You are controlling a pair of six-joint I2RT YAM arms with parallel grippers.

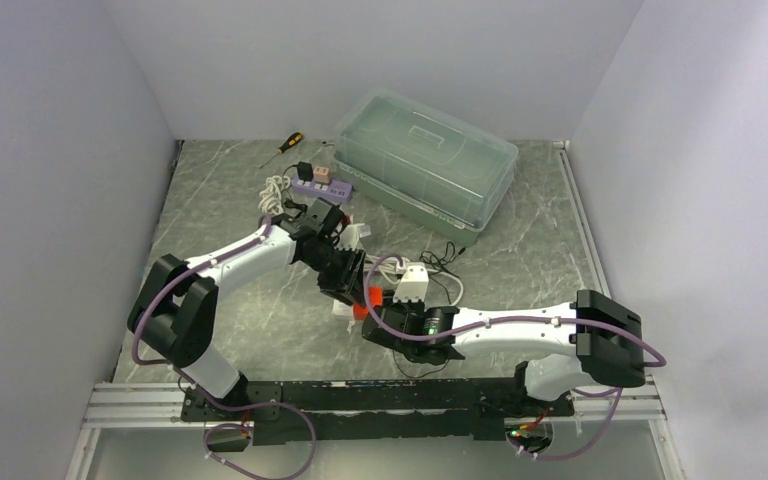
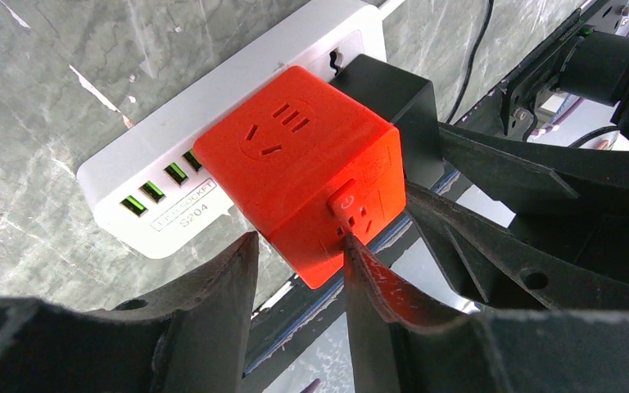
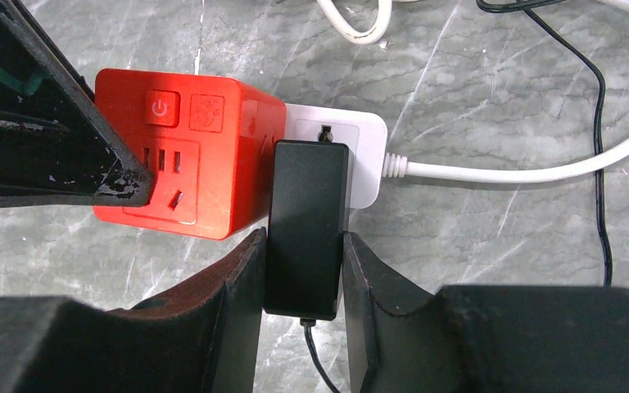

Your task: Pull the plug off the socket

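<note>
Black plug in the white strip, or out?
In: black plug sits against the white strip, no prongs showing; right gripper shut on it.

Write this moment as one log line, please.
right gripper: shut on black plug | left gripper: shut on orange cube | plug: seated in white power strip

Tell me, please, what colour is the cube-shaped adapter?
The cube adapter is orange-red, clearest in the right wrist view.

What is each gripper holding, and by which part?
Right gripper clamps the black plug by its two long sides, near the cord end. Left gripper holds the orange socket cube between its fingers.
</note>
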